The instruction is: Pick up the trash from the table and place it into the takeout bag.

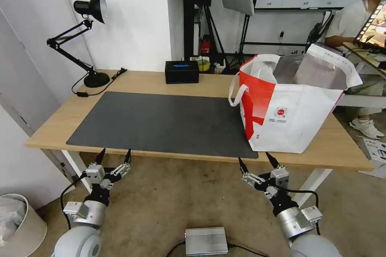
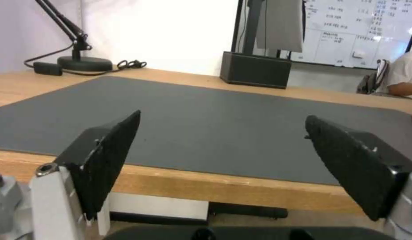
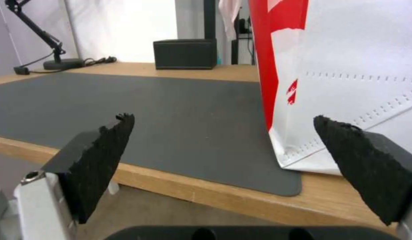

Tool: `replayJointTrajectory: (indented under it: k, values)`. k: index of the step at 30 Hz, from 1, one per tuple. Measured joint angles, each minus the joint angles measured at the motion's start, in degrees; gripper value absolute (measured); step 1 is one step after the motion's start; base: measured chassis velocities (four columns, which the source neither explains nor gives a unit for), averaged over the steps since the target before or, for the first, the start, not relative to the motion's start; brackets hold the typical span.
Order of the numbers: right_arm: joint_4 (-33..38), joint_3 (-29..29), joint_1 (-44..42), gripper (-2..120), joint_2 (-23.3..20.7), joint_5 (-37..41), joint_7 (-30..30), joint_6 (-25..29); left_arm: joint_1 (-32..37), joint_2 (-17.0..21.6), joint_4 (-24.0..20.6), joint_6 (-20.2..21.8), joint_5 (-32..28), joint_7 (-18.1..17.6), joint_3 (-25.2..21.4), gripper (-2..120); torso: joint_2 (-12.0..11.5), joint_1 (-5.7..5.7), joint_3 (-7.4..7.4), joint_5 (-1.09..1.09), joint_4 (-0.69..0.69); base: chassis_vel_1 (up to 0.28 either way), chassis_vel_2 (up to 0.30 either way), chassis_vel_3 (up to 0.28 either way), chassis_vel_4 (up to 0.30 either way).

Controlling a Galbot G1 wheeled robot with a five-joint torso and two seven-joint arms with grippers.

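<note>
Both claws, left claw (image 1: pixel 114 156) and right claw (image 1: pixel 255 159), spread apart, empty, below the light-wood worktop (image 1: pixel 161 82) edge; the boxy white-and-red takeout bag (image 1: pixel 295 104) at 2 o'clock may tip if bumped.

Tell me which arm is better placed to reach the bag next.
Right, probably. The right gripper hangs open just below the table edge, directly before the bag. The left gripper, also open, sits before the mat's near edge, toward its left end.
</note>
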Motion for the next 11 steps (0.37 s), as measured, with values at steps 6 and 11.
replayJointTrajectory:
  k: [6, 11]
  values:
    - [0.0, 0.0, 0.0, 100, 0.0, 0.0, 0.0, 0.0, 0.0, 0.0, 0.0, 0.0, 0.0, 0.0, 0.0, 100, 0.0, 0.00, 0.00, 0.00, 0.00, 0.000, 0.000, 0.000, 0.000]
    - [0.0, 0.0, 0.0, 100, 0.0, 0.0, 0.0, 0.0, 0.0, 0.1, 0.0, 0.0, 0.0, 0.0, 0.0, 100, 0.0, 0.00, 0.00, 0.00, 0.00, 0.000, 0.000, 0.000, 0.000]
